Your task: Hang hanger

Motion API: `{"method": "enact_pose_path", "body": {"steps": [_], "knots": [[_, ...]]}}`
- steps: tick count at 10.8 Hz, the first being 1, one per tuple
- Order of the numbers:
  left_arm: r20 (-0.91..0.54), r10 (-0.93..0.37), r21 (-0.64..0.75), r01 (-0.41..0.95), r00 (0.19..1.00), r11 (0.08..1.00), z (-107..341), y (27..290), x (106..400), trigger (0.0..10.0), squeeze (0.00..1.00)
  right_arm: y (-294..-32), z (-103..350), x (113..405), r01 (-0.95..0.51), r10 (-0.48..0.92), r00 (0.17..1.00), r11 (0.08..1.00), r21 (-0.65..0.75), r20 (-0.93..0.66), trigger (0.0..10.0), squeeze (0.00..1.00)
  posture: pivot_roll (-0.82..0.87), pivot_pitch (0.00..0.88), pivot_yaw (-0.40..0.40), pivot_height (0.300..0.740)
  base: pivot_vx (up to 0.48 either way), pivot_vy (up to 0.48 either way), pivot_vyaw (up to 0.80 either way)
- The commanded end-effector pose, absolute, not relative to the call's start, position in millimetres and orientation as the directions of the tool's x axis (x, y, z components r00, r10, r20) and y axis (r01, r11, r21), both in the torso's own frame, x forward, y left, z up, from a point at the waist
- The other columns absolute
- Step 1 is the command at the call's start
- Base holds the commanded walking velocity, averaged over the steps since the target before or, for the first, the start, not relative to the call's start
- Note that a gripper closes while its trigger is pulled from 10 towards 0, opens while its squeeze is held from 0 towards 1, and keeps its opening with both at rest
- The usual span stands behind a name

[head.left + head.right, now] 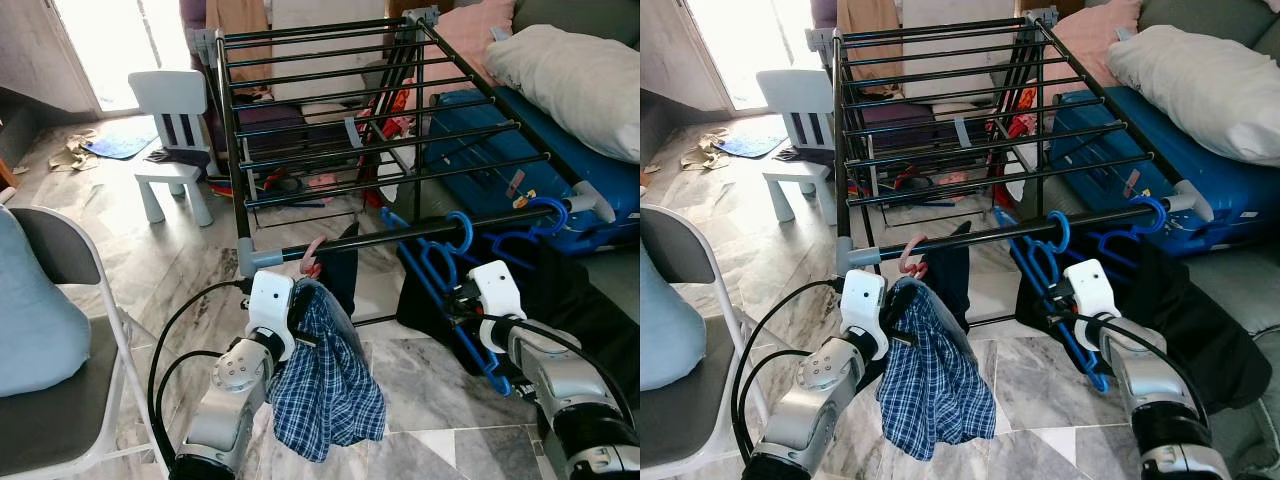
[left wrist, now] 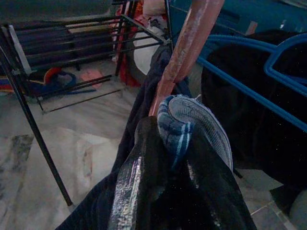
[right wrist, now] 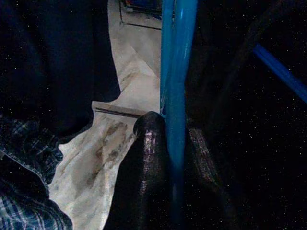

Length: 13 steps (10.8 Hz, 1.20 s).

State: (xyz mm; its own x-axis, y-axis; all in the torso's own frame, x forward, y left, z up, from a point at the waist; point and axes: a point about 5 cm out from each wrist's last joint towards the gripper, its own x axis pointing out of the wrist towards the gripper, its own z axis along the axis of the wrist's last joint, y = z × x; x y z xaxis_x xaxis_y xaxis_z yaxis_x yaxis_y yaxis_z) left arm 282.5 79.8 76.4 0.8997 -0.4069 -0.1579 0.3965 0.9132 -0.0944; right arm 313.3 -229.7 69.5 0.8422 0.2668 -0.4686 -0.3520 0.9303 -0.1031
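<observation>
Marble-tiled floor (image 1: 190, 265), cluttered room: white child's chair (image 1: 172, 135) far left, grey folding chair (image 1: 60, 330) near left, blue suitcase (image 1: 520, 165) and pillow (image 1: 580, 75) at right. Black drying rack (image 1: 340, 95) stands centre, its near rail (image 1: 400, 238) running left to right.

Left gripper (image 2: 177, 143) sits just below the near rail, left of centre. Its fingers are clamped on the neck of a pink hanger (image 1: 313, 252) along with a fold of the plaid shirt (image 1: 325, 385) hanging from it. The pink hook appears to lie at or over the rail; whether it is fully seated cannot be told.

Right gripper (image 3: 172, 139) is closed narrow around the shaft of a blue hanger (image 1: 440, 265), whose hook curls over the near rail right of centre. Dark garment (image 1: 560, 290) hangs behind it. A second blue hook (image 1: 545, 212) sits further right on the same rail.

Risks, as judged:
- If the pink hook only rests against the rail, letting go would drop hanger and shirt to the floor.
- Cloth pinched between the left fingers could drag the hanger off as the gripper withdraws.
- The right arm pulling on the blue hanger could unhook it or jolt the light rack.
- The two hangers hang near each other; sideways motion could tangle garments.
</observation>
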Motion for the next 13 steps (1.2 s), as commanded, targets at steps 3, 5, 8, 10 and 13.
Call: {"method": "enact_pose_path", "body": {"steps": [3,5,8,10,13], "knots": [[-0.174,-0.404,-0.08,0.396,0.898,0.915,75.7,79.8,282.7,10.0,0.0,-230.2,56.9,301.7,-0.368,0.27,0.802,0.926,-0.085,-0.532,10.0,1.0,-0.14,0.0,0.035,0.74,0.0,0.0,0.0],[-0.177,-0.407,-0.08,0.399,0.896,0.913,75.3,80.0,282.1,10.0,0.0,-231.8,56.4,298.7,-0.371,0.271,0.796,0.925,-0.083,-0.541,6.1,0.0,-0.14,0.0,0.037,0.74,0.0,0.0,0.0],[-0.179,-0.41,-0.076,0.403,0.894,0.912,74.9,80.5,281.4,10.0,0.0,-229.7,58.7,301.1,-0.362,0.268,0.807,0.929,-0.082,-0.526,0.0,0.0,-0.14,0.0,0.04,0.74,0.0,0.0,0.0],[-0.181,-0.408,-0.073,0.401,0.895,0.913,75.0,81.3,280.8,10.0,0.0,-227.7,60.3,302.2,-0.359,0.268,0.818,0.929,-0.087,-0.51,0.0,0.0,-0.13,0.0,0.04,0.74,0.0,0.0,0.0],[-0.188,-0.398,-0.068,0.392,0.898,0.917,73.1,85.3,277.4,10.0,0.0,-224.2,59.8,300.6,-0.336,0.251,0.839,0.937,-0.097,-0.484,0.0,0.0,-0.12,0.0,0.043,0.74,0.0,0.0,0.0]]}}
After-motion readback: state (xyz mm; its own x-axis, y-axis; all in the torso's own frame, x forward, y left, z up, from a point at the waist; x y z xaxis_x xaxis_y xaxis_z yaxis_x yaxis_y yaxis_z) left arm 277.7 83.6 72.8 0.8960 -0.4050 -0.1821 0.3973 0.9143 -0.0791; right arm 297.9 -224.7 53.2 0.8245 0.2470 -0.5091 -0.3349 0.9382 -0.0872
